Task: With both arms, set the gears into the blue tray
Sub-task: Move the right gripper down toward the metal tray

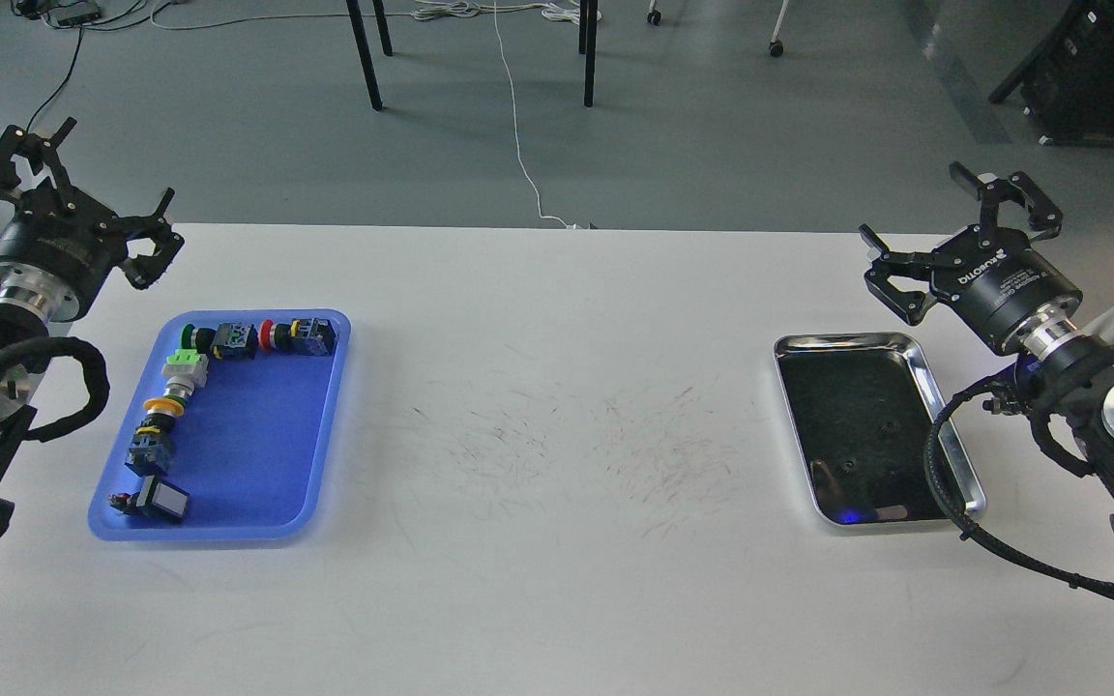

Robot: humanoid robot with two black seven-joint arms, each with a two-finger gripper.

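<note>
Only faint marks and reflections show on the dark floor of the shiny steel tray point(842, 337) at the right. The blue tray point(248, 435) sits on the table at the left. It holds only colourful push-button switches point(228, 340) lined along its far and left sides. My left gripper point(76, 201) hangs open beyond the blue tray's far left corner, holding nothing. My right gripper point(951, 237) is open and empty too, raised just past the steel tray's far right corner.
The white table point(557, 599) has dark scuff marks point(615, 445) in its middle. The right arm's black cable point(944, 483) loops over the steel tray's right rim. Chair legs and cords stand on the floor beyond the table's far edge.
</note>
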